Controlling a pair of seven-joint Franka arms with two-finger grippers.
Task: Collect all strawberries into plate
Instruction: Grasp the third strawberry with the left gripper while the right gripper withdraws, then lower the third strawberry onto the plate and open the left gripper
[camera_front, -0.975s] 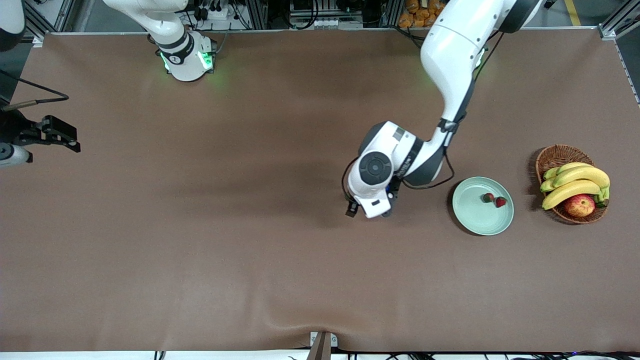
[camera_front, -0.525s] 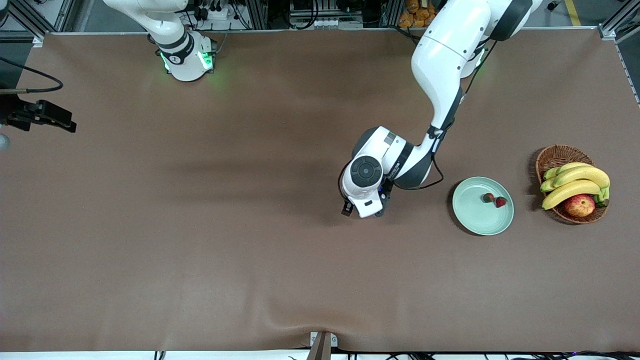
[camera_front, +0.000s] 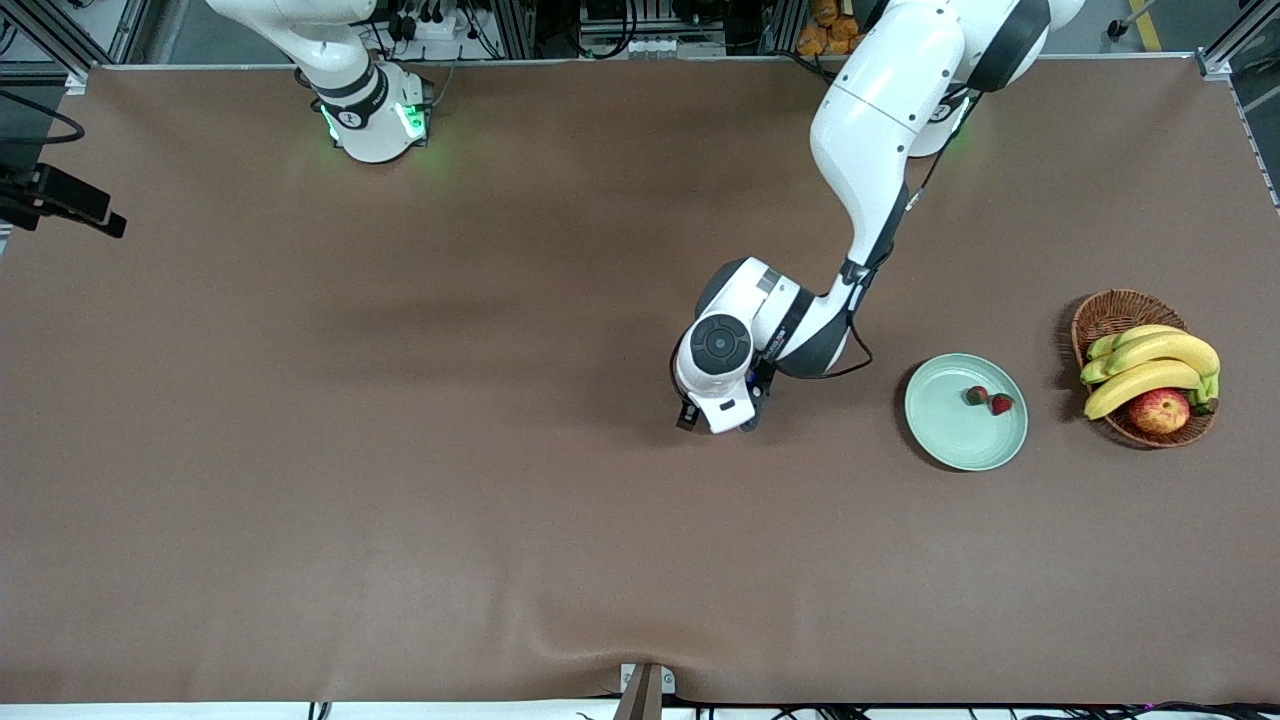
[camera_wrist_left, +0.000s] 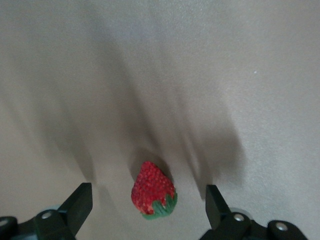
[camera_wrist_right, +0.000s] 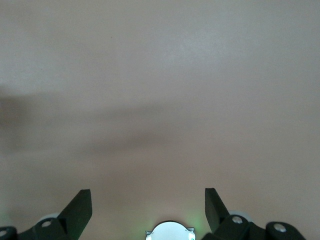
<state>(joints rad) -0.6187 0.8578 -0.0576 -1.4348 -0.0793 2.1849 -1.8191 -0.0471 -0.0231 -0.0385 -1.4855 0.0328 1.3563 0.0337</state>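
Note:
One strawberry (camera_wrist_left: 152, 196), red with a green cap, lies on the brown table between the spread fingers of my left gripper (camera_wrist_left: 148, 194), which is open and low over it. From the front the left hand (camera_front: 716, 418) hides this berry near the table's middle. Two more strawberries (camera_front: 976, 395) (camera_front: 1001, 404) lie in the pale mint-green plate (camera_front: 950, 438), toward the left arm's end. My right gripper (camera_front: 70, 205) hangs open over the table's edge at the right arm's end, with bare table and the white arm base between its fingers (camera_wrist_right: 80, 205).
A wicker basket (camera_front: 1118, 305) with bananas (camera_front: 1150, 365) and an apple (camera_front: 1159, 410) stands beside the plate, closer to the left arm's end. The right arm's base (camera_front: 375, 120) stands at the robots' edge.
The left hand has shifted a little toward the right arm's end of the table. The right gripper has drawn back toward the robots' side at the table's edge.

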